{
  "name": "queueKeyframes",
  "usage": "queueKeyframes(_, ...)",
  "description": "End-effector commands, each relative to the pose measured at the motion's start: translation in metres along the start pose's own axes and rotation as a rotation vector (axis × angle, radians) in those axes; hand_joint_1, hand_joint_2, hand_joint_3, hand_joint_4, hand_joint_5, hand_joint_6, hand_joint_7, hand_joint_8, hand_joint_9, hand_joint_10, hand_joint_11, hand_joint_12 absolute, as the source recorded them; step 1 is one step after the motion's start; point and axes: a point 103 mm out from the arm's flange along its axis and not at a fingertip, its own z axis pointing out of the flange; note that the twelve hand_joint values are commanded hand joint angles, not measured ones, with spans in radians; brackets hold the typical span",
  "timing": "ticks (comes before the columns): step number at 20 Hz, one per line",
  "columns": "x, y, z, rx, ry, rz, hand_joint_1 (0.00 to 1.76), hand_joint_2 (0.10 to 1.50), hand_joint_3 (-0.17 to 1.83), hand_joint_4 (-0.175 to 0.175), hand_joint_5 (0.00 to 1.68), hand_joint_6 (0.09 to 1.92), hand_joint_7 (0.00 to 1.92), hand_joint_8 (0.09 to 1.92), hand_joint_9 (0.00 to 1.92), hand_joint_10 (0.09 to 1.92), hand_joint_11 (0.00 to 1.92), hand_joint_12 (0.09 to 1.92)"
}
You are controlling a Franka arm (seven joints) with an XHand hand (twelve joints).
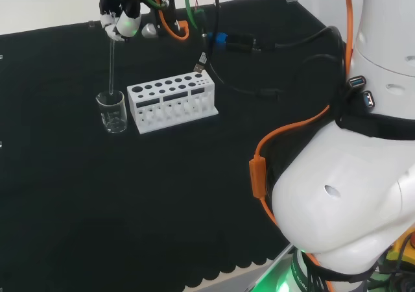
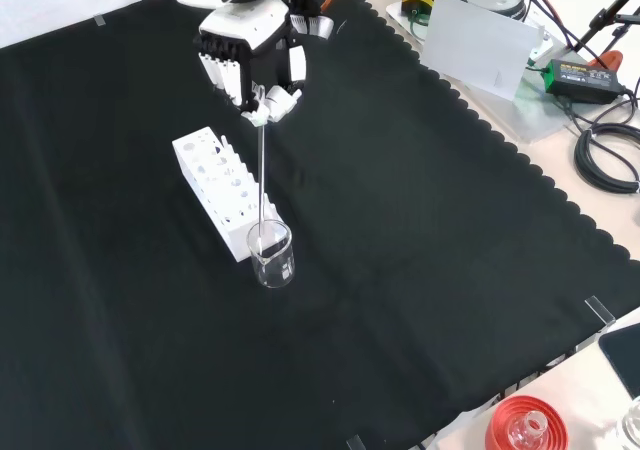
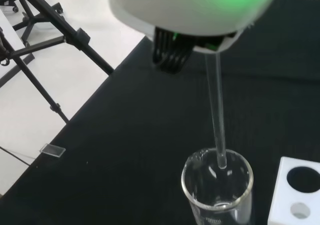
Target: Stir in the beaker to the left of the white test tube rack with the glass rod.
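Note:
A clear glass beaker [image 1: 112, 112] [image 2: 271, 254] [image 3: 217, 187] stands on the black cloth just left of the white test tube rack [image 1: 171, 101] [image 2: 222, 187] [image 3: 295, 195] in the head view. The hand [image 1: 120, 14] [image 2: 251, 52] hangs above the beaker, its fingers curled round the top of a glass rod [image 1: 111, 66] [image 2: 262, 175] [image 3: 216, 115]. The rod hangs nearly upright and its lower tip sits just inside the beaker's mouth, near the rim.
Orange and black cables [image 1: 220, 42] lie behind the rack in the head view. In the front view a white sheet [image 2: 483, 42] and a power unit [image 2: 575, 72] sit off the cloth at the right, and a red ribbed stand [image 2: 524, 425] with a flask is at the lower edge.

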Motion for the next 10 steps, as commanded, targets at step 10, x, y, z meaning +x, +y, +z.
queueKeyframes(10,-0.013,0.006,0.046,0.069,0.036,-0.002,1.34,0.48,0.96,-0.175,1.23,0.72,1.45,0.7,1.67,0.53,1.62,0.58)
